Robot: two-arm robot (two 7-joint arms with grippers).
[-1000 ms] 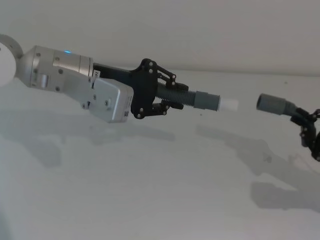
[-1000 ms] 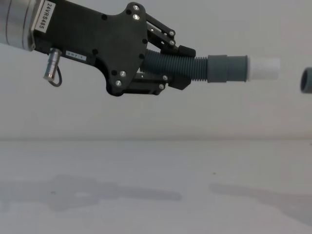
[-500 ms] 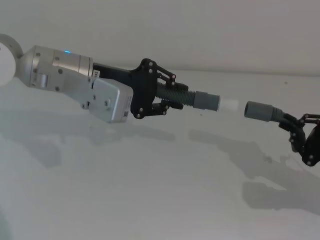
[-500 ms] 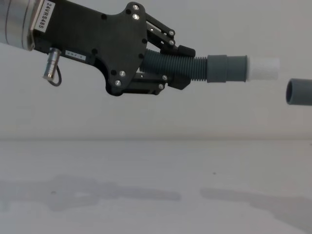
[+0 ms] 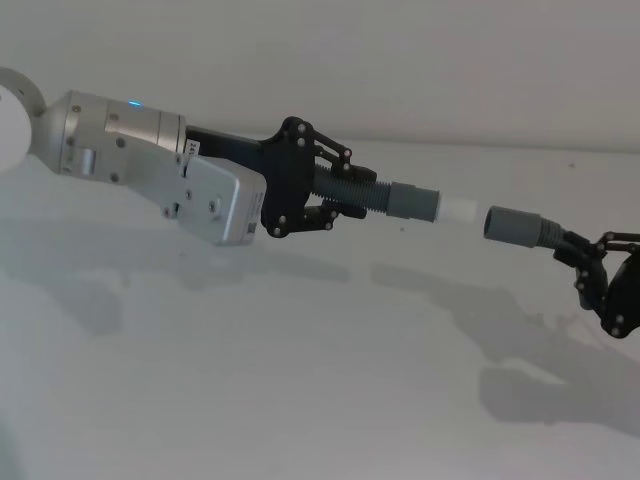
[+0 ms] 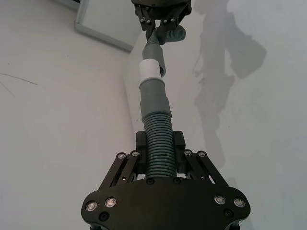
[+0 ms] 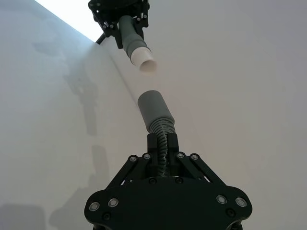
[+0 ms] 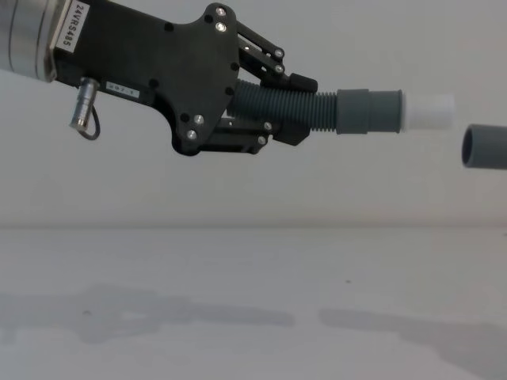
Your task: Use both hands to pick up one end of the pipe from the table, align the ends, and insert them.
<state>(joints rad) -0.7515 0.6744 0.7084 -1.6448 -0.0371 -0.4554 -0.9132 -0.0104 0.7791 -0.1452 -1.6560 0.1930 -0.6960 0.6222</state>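
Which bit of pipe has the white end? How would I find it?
Start at the big silver arm on the robot's left; its black left gripper is shut on a ribbed grey pipe held up above the white table. Follow the ribs to the smooth grey cuff. Its white tip is the giveaway; the other pipe's cuff, held by the right gripper, is all grey.

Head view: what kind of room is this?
Probably a robot test bench or lab. There is a plain white table against a bare pale wall, and the left gripper and right gripper each hold a grey pipe piece above it.
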